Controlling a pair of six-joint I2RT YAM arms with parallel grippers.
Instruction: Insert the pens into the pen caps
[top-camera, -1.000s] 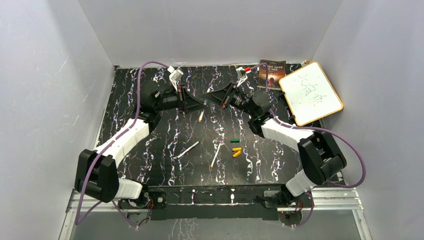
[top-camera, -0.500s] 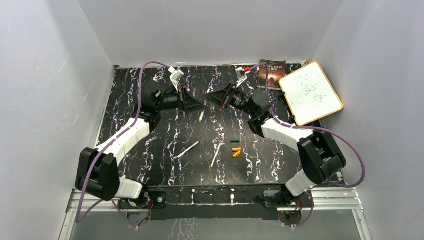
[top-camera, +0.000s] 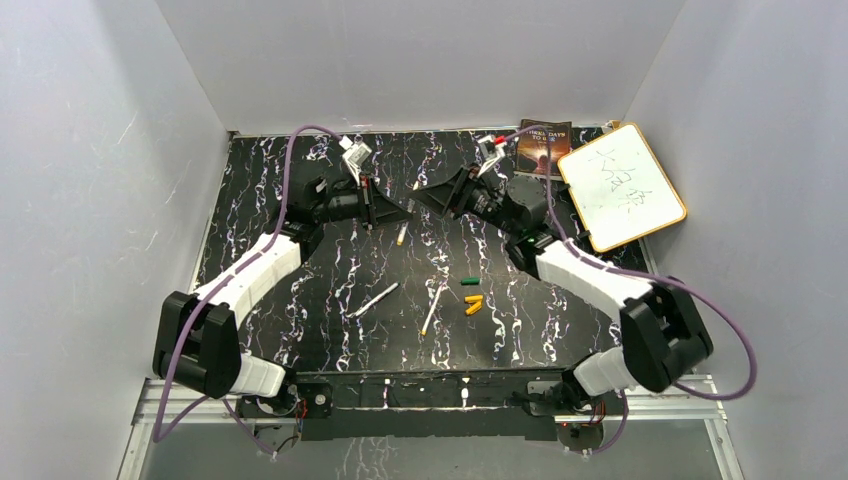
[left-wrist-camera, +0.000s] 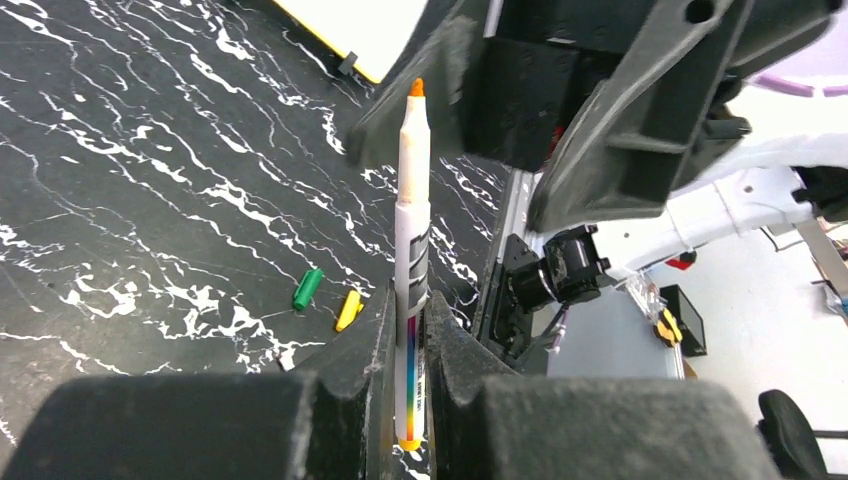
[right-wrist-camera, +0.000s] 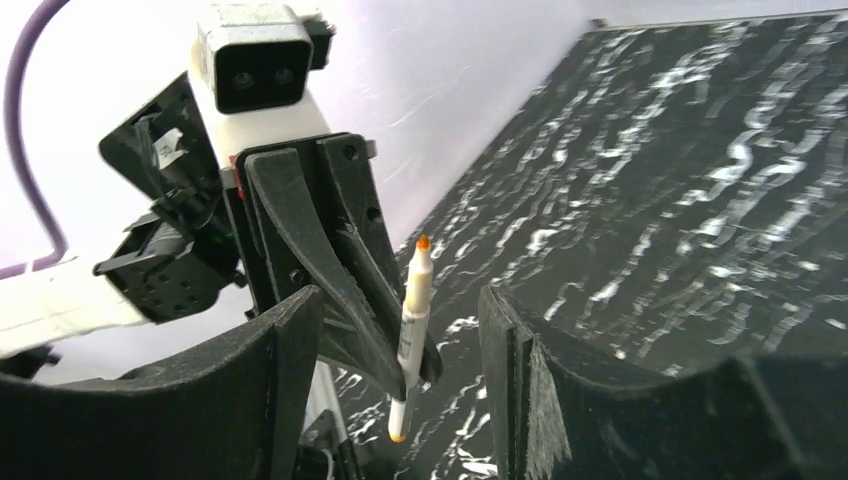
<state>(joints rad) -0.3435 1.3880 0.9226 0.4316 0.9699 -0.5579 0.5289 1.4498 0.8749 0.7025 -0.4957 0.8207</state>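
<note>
Since the earlier frame, the right fingers (right-wrist-camera: 285, 370) have let go and sprung wide and the left fingers (left-wrist-camera: 365, 350) have clamped down, so the pen (left-wrist-camera: 412, 240) is now the left arm's alone. The right elbow has swung toward the lower right of the top view.

The left grip sits on the lower barrel. In the left wrist view the pen stands upright with its bare orange tip free. The right fingers hold nothing and straddle the tip, one on each side, apparently not touching it.

My read: the handover is done and the right arm goes for a cap next.
- Back the right fingers straight off along the pen's axis. A sideways swing could clip the tip and twist the pen in the grip.
- The left arm holds its pose.
- The tip is orange, so a yellow cap looks like the match.
- Can't tell from here which end of each cap is open. Check that, then line up the axes before pushing.

Around:
- The yellow caps (top-camera: 474, 298) lie just below the centre of the top view, nearly touching, with the green cap (top-camera: 469, 282) just above them. Pinching one will likely nudge its neighbour.
- A loose pen (top-camera: 432, 311) lies just left of the caps, and a second loose pen (top-camera: 378, 298) lies further left on the table (top-camera: 300, 330).
- The whiteboard (top-camera: 622, 186) and book (top-camera: 543, 148) sit at upper right, well apart from the work.
</note>
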